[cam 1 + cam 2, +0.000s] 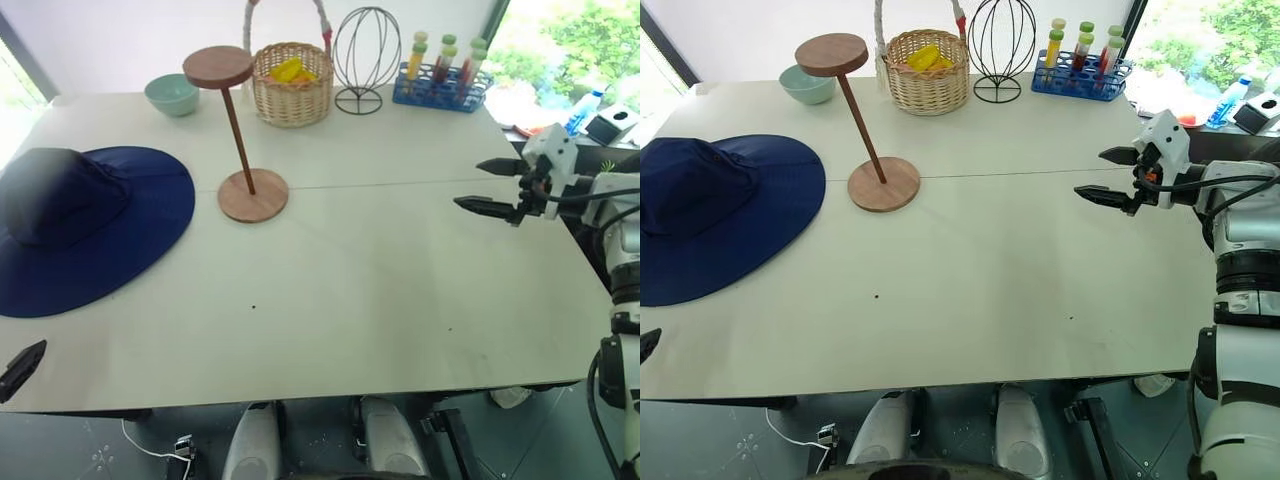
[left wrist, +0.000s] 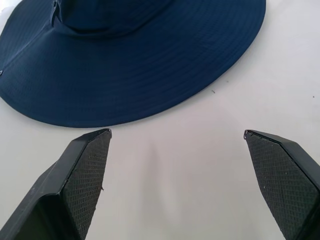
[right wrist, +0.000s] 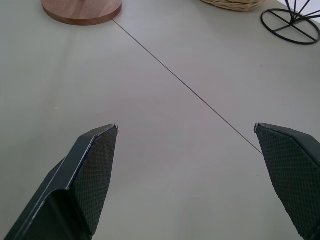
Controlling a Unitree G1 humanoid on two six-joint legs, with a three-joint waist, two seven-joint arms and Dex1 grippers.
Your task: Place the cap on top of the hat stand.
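Observation:
The cap (image 1: 85,225), a wide navy-blue floppy sun hat, lies flat on the white table (image 1: 380,290) at the left. To its right stands the hat stand (image 1: 240,135), brown wood with a round base, thin pole and bare disc top. My left gripper (image 2: 177,150) is open at the table's near left edge, a short way in front of the cap's brim (image 2: 150,65), holding nothing. Over the right side of the table my right gripper (image 1: 478,187) hangs open and empty, pointing left toward the stand's base (image 3: 82,10).
Along the far edge stand a pale green bowl (image 1: 171,95), a wicker basket (image 1: 291,85) with yellow items, a black wire globe stand (image 1: 365,60) and a blue rack of tubes (image 1: 441,82). A seam (image 3: 190,95) crosses the table.

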